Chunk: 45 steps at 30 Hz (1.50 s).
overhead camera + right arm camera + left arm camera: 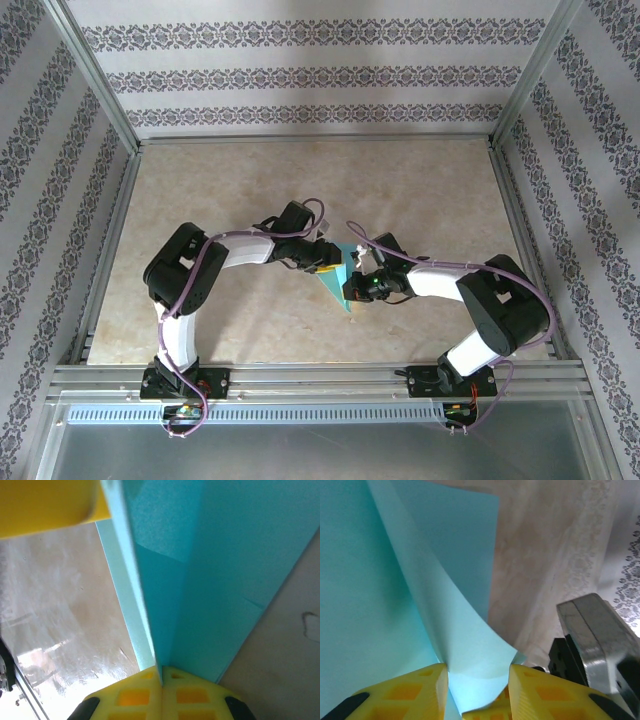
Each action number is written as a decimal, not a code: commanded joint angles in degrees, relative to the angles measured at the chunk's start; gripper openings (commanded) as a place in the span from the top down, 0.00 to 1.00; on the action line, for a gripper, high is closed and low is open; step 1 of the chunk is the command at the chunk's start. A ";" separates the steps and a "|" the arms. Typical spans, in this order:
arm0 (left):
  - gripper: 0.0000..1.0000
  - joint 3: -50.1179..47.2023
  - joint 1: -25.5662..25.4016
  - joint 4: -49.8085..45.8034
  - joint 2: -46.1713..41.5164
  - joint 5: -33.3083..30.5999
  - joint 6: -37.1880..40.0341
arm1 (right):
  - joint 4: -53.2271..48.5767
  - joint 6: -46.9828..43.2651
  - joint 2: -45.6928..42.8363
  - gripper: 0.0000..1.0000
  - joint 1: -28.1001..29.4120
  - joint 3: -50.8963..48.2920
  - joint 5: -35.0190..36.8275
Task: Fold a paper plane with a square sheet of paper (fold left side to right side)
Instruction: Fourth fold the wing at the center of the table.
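Top external view: a teal-blue sheet of paper (334, 283) lies near the middle of the surface (250, 190), a little toward its near edge. It is folded into a narrow wedge whose tip points at that near edge. The right wrist view shows a lengthwise crease and layered panels, so several folds appear done. The right gripper (352, 284) is pressed together, pinching an upright folded edge of the paper. The left gripper (327, 258), at the wedge's wide end, is partly spread. In the left wrist view a curled flap rises between its yellow fingers (410, 695); whether they touch it is hard to tell. By my judgement the flap has yet to be laid over to the right and creased flat, so the plane is unfinished.
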 commanded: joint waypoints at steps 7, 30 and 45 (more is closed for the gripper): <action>0.61 5.10 -0.87 -9.19 2.97 -4.89 4.62 | -0.61 -2.05 1.69 1.00 -0.58 -1.04 0.28; 0.60 5.64 -0.87 -12.23 5.02 -8.29 5.87 | -0.43 1.04 -9.12 0.65 -4.39 -0.42 -4.61; 0.60 5.38 -0.87 -11.61 4.49 -8.10 5.61 | 8.97 7.03 -1.10 0.61 -6.67 -1.30 -7.44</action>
